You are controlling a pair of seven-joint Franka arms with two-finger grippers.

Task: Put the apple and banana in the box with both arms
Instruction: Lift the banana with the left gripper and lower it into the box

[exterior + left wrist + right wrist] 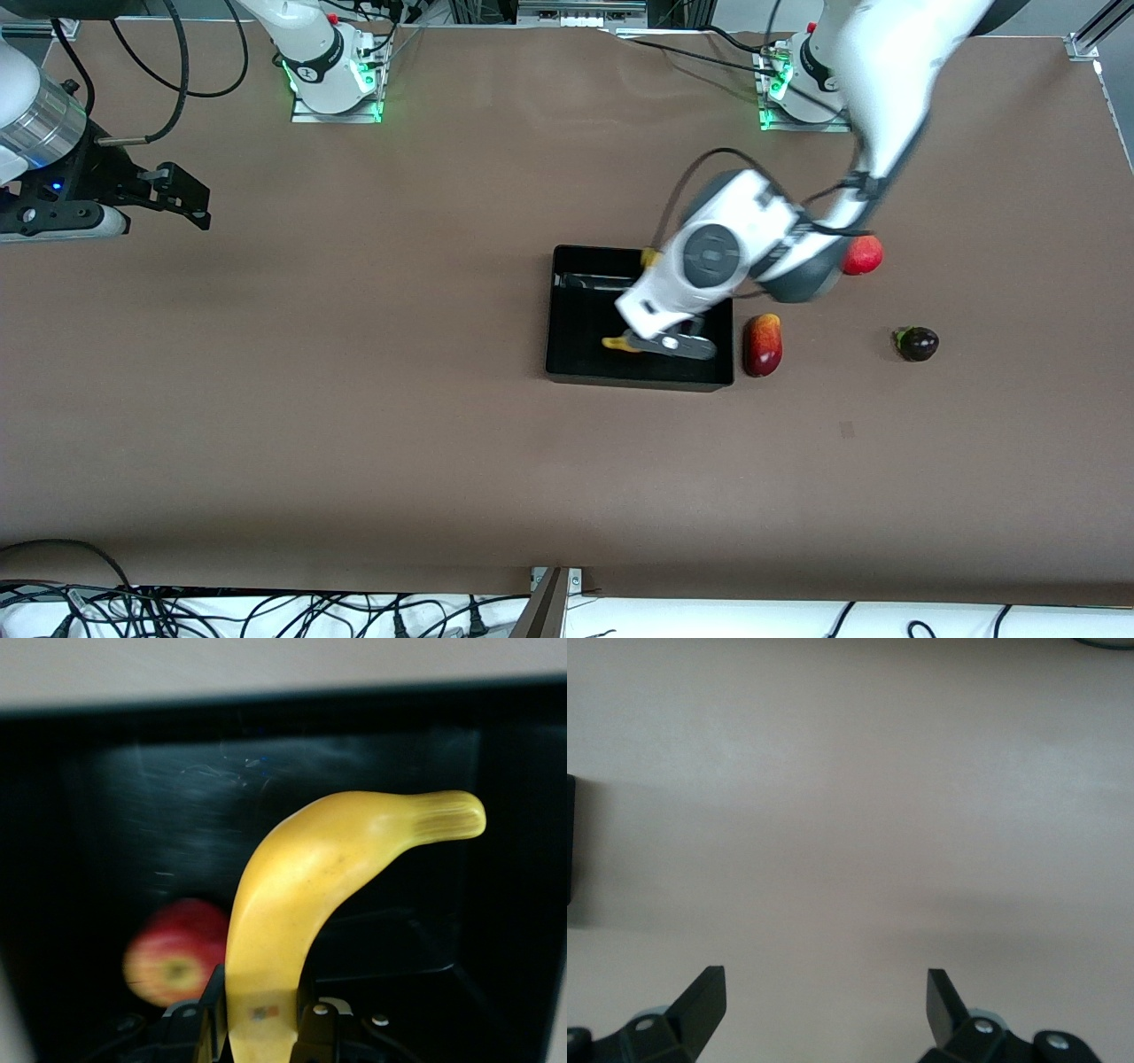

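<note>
Brown matte bench (354,399), cables trailing along its front edge. Black box (576,354) near mid-bench, glossy floor scuffed. Left gripper (660,341) is over the box, clamped on the banana (301,904); a small sticker on the peel near the fingers (211,1010), writing unreadable. Apple (173,952) lies inside the box, beside the banana, blurred. Mango (763,345) just beside the box wall, toward the left arm's end; a round red fruit (863,255) and a dark fruit (918,343), possibly a plum, farther that way. Right gripper (824,997) waits spread wide over bare bench at the right arm's end.
</note>
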